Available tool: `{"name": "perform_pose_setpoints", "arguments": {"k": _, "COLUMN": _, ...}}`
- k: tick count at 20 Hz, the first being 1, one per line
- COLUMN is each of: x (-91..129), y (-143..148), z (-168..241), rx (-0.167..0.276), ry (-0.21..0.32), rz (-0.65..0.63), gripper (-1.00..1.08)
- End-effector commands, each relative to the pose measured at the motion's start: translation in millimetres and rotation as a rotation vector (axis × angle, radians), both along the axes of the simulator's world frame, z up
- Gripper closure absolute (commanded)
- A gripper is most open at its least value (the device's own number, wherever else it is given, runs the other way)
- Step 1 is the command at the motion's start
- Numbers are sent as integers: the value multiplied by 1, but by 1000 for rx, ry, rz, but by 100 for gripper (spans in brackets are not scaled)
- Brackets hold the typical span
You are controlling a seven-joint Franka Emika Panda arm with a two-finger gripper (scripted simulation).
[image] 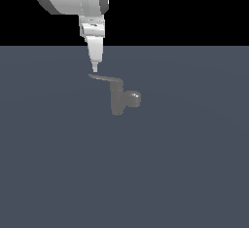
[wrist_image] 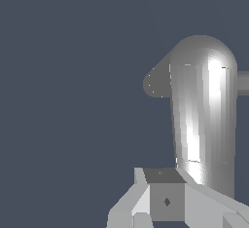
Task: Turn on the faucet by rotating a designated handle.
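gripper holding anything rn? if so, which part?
Nothing is visibly held. The gripper hangs just above the pointed tip of the handle of the faucet; contact can't be told, nor whether its jaws are open.

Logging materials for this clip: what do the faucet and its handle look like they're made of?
The faucet looks like dull grey metal with a brushed sheen: bright streaks run along its body in the wrist view. The handle looks like the same grey metal, flatter and matte. As a render, this is appearance only.

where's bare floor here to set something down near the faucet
Bare grey floor lies in front of the faucet and out to both exterior-view sides. Crowded only at the handle tip, where the end effector hangs just above.
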State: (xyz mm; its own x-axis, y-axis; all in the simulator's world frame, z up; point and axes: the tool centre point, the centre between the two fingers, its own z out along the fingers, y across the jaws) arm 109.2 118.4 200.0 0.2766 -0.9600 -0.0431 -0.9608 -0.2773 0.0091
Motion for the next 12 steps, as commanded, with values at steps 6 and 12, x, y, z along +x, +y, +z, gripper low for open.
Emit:
{"name": "perform_pose_setpoints", "arguments": {"k": 6, "x": 12, "y": 7, "z": -24, "rx": -35, "ry": -17, "rz": -66, "gripper": 108}}
{"name": "perform_pose_setpoints", "arguments": {"k": 12, "x": 14, "y": 7, "z": -27, "rx": -40, "ry": -19, "rz": -74, "gripper": 108}}
